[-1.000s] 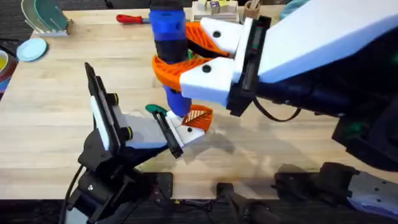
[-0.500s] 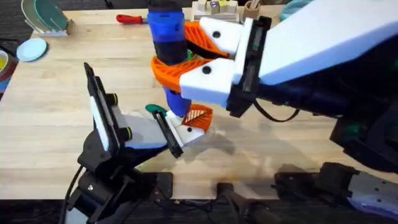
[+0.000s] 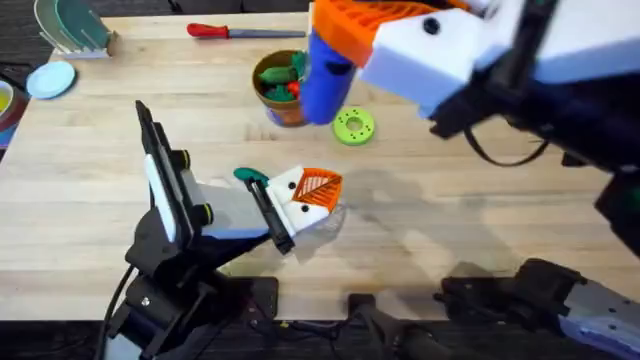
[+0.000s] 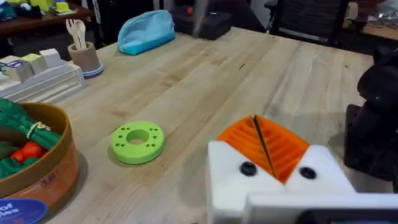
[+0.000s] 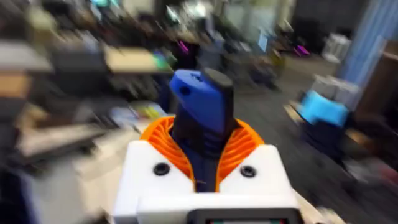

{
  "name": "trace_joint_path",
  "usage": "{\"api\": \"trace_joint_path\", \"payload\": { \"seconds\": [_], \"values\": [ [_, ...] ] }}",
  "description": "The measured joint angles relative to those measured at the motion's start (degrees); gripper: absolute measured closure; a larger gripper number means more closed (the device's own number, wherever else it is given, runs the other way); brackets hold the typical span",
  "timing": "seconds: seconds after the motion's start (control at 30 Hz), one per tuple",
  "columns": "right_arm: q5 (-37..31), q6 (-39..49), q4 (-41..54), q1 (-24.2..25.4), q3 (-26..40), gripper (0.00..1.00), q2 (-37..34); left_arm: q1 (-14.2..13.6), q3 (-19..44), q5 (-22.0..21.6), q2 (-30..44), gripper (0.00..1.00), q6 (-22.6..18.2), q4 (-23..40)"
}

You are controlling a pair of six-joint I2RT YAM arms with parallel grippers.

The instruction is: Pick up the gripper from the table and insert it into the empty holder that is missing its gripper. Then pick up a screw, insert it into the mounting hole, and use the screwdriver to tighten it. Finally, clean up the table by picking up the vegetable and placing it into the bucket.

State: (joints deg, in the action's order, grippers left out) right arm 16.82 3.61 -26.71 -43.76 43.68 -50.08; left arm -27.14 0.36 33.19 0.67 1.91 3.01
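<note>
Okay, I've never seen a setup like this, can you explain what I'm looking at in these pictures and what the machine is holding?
Two robot arms work at a wooden table. One picture looks down from above; two come from cameras on the arms' wrists. The right gripper, raised high, clamps a blue screwdriver between orange pads. The left gripper rests low on the table, its pads together, with a dark green vegetable beside it. Farther back stand a bucket of toy vegetables, a green disc and a red-handled tool.

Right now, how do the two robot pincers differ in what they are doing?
The right pincer is raised above the table, clamped around the blue screwdriver. The left pincer lies low on the table and holds nothing; its orange pads are pressed together. Both have white fingers with orange ribbed pads.
</note>
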Motion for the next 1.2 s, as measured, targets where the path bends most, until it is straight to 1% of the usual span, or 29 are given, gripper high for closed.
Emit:
{"api": "trace_joint_path", "payload": {
  "seconds": [0.13, 0.27, 0.37, 0.47, 0.63, 0.77, 0.9, 1.0, 1.17, 1.2],
  "values": [
    [-0.36, 9.11, 10.46, 7.60, 0.20, 0.878, -1.35, 0.00, 0.00, 0.00, 0.00, 0.988, 0.00, -0.02],
    [-3.03, 18.66, 21.72, 15.65, 1.83, 0.878, -4.98, 0.00, 0.00, 0.02, 0.00, 0.988, 0.00, 0.00],
    [-7.62, 27.00, 27.76, 20.64, 3.89, 0.878, -8.83, 0.00, 0.00, 0.00, 0.00, 0.988, 0.00, 0.00],
    [-14.31, 35.53, 29.86, 23.53, 5.14, 0.879, -13.20, 0.00, 0.00, 0.00, 0.00, 0.988, 0.00, -0.02],
    [-26.54, 48.54, 31.22, 25.10, 5.51, 0.879, -23.02, 0.00, 0.00, 0.00, 0.00, 0.988, 0.00, 0.00],
    [-32.06, 56.54, 31.33, 25.15, 5.51, 0.879, -30.98, 0.00, 0.00, 0.00, 0.00, 0.988, 0.00, 0.00],
    [-34.12, 60.99, 31.45, 25.13, 5.51, 0.879, -36.74, 0.00, 0.00, 0.00, 0.00, 0.988, 0.00, 0.00],
    [-34.67, 62.48, 32.38, 25.13, 5.53, 0.879, -39.43, 0.00, 0.00, 0.00, 0.00, 0.988, 0.00, 0.00],
    [-34.31, 64.00, 38.05, 25.13, 5.66, 0.877, -41.52, 0.00, 0.00, 0.00, 0.00, 0.988, 0.00, 0.00],
    [-33.81, 64.14, 39.45, 25.13, 5.66, 0.847, -41.53, 0.00, 0.00, 0.00, 0.00, 0.988, 0.00, 0.00]
  ]
}}
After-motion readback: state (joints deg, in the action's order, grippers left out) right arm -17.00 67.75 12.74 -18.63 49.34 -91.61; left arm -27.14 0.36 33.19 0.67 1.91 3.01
